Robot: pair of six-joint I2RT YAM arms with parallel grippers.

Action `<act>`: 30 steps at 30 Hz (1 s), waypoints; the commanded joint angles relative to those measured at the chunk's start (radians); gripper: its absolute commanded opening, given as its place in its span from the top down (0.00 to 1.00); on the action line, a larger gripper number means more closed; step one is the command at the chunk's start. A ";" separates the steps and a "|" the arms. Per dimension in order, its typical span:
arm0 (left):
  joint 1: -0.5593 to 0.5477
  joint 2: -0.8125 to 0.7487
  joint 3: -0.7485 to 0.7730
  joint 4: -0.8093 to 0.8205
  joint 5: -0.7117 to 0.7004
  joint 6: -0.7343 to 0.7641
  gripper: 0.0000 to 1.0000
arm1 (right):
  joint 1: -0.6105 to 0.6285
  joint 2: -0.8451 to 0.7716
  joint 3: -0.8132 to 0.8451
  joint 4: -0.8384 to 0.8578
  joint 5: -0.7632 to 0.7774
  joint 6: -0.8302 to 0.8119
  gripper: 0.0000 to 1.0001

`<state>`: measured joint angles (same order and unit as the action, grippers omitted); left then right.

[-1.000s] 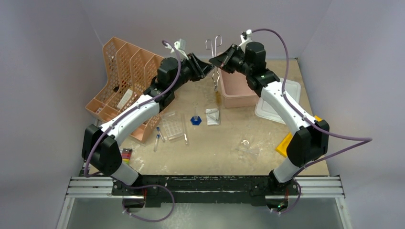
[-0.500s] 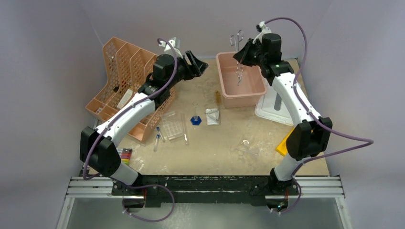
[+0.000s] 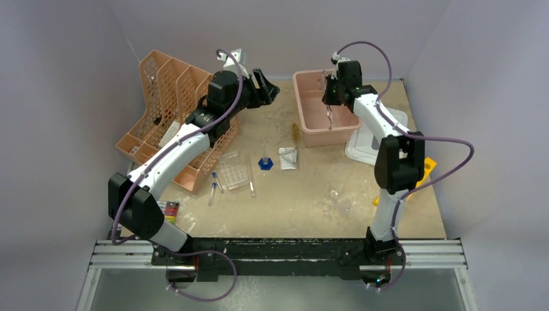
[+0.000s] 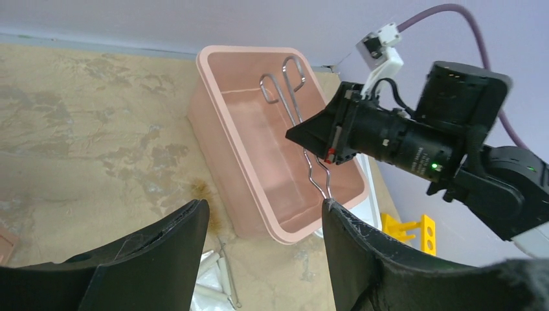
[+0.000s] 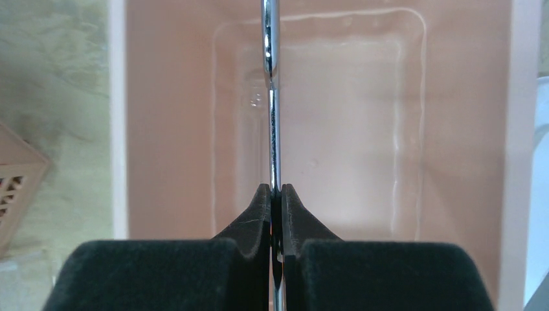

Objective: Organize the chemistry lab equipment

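My right gripper (image 3: 329, 97) is shut on the metal forceps (image 3: 329, 115) and holds them upright over the pink bin (image 3: 304, 133), ring handles up. The right wrist view shows the pads (image 5: 275, 189) clamped on the steel shaft (image 5: 270, 58) above the bin floor (image 5: 168, 129). My left gripper (image 3: 267, 87) is open and empty, left of the bin; in its own view (image 4: 265, 207) the forceps (image 4: 292, 97) hang inside the bin (image 4: 220, 129). The flask with blue base (image 3: 265, 162), clear tube rack (image 3: 233, 172), blue-capped tubes (image 3: 213, 189), glass rod (image 3: 250, 178) and clear dish (image 3: 336, 201) lie mid-table.
An orange perforated organiser (image 3: 169, 110) stands at the back left. A white packet (image 3: 288, 157) lies by the flask. A white lid (image 3: 372, 139) lies right of the bin, a yellow piece (image 3: 427, 170) behind the right arm, and a marker pack (image 3: 171, 210) at the front left.
My right gripper has carried the forceps from the back centre to the right and lowered them over the pink bin. My left gripper has drawn back a little to the left, open.
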<state>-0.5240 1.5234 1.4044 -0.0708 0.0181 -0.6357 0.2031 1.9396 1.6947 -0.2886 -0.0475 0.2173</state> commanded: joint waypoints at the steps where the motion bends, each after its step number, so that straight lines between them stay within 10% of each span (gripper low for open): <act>1: 0.003 0.013 0.061 0.015 -0.015 0.048 0.36 | -0.008 0.016 -0.002 0.091 0.044 -0.061 1.00; 22: 0.026 0.113 0.170 -0.098 -0.015 0.057 0.36 | -0.010 0.221 -0.013 0.348 -0.013 0.044 1.00; 30: 0.039 0.110 0.185 -0.117 -0.015 0.066 0.36 | -0.010 0.194 -0.029 0.314 0.044 0.074 0.65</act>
<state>-0.4965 1.6440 1.5337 -0.2024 0.0120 -0.5896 0.1959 2.1925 1.6596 -0.0040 -0.0376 0.2642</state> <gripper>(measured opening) 0.640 0.306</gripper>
